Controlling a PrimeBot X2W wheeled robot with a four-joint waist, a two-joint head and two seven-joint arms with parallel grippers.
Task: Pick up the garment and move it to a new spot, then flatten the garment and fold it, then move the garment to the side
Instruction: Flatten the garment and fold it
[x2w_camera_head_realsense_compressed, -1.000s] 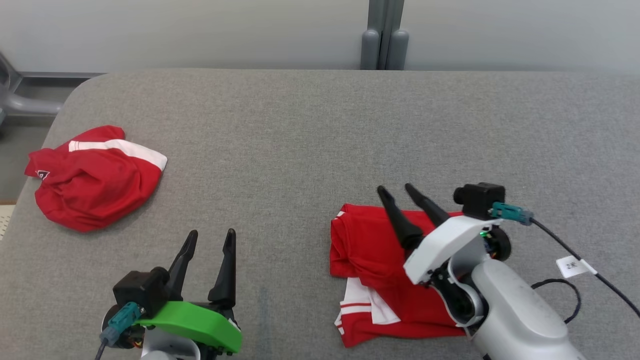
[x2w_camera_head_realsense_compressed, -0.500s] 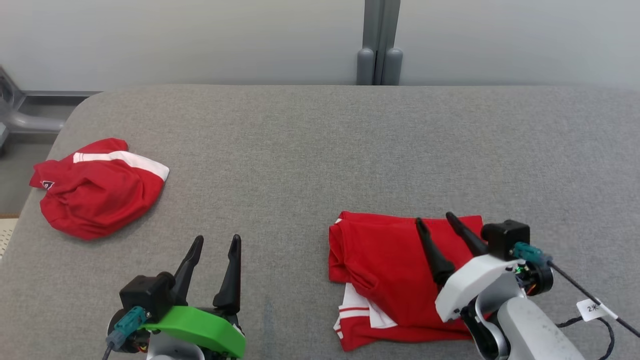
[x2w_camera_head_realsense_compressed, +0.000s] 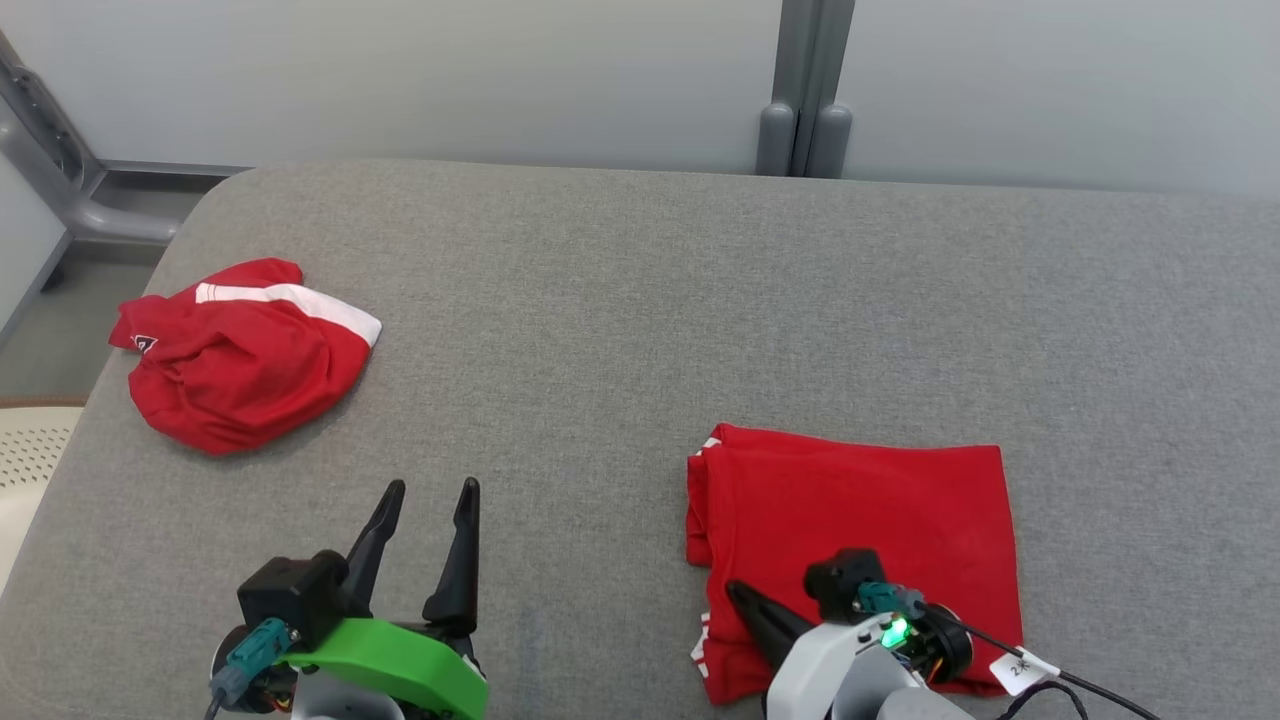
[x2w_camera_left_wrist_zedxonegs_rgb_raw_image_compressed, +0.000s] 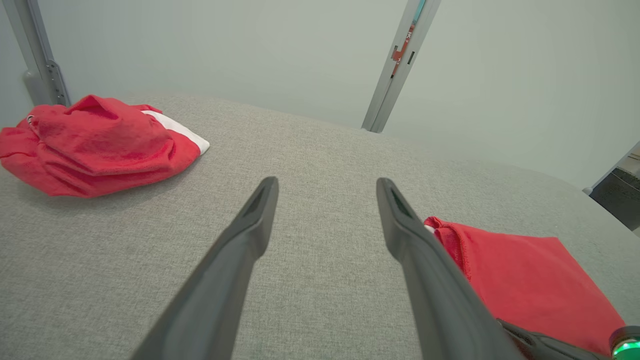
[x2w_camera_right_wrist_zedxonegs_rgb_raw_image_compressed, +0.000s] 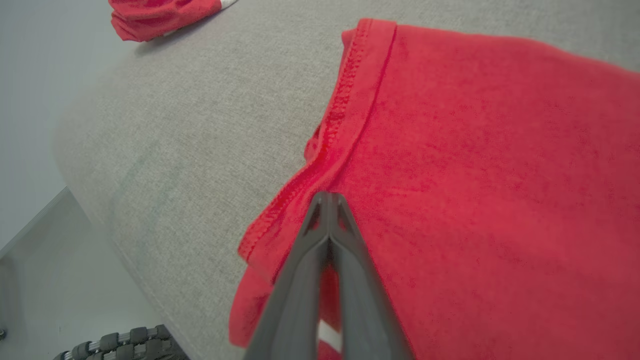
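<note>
The garment (x2w_camera_head_realsense_compressed: 860, 510) is red with white trim and lies folded into a rough rectangle at the near right of the grey table (x2w_camera_head_realsense_compressed: 640, 300). It also appears in the left wrist view (x2w_camera_left_wrist_zedxonegs_rgb_raw_image_compressed: 525, 280) and the right wrist view (x2w_camera_right_wrist_zedxonegs_rgb_raw_image_compressed: 475, 150). My right gripper (x2w_camera_head_realsense_compressed: 735, 592) is at the garment's near-left corner, its fingers pressed together. In its wrist view the shut tips (x2w_camera_right_wrist_zedxonegs_rgb_raw_image_compressed: 327, 196) are down at the hemmed left edge, with red cloth visible between the fingers. My left gripper (x2w_camera_head_realsense_compressed: 432, 487) stands open at the near left, over bare table (x2w_camera_left_wrist_zedxonegs_rgb_raw_image_compressed: 327, 182).
A second red and white garment (x2w_camera_head_realsense_compressed: 240, 360) lies crumpled at the table's far left (x2w_camera_left_wrist_zedxonegs_rgb_raw_image_compressed: 95, 145). A grey post (x2w_camera_head_realsense_compressed: 805, 90) stands behind the far edge. A tagged cable (x2w_camera_head_realsense_compressed: 1025, 665) trails from the right wrist. A cream perforated object (x2w_camera_head_realsense_compressed: 25, 450) sits beyond the left edge.
The right gripper has drawn back from over the garment's middle to its near-left corner and gone from open to shut. The head camera has shifted. The left gripper stays open.
</note>
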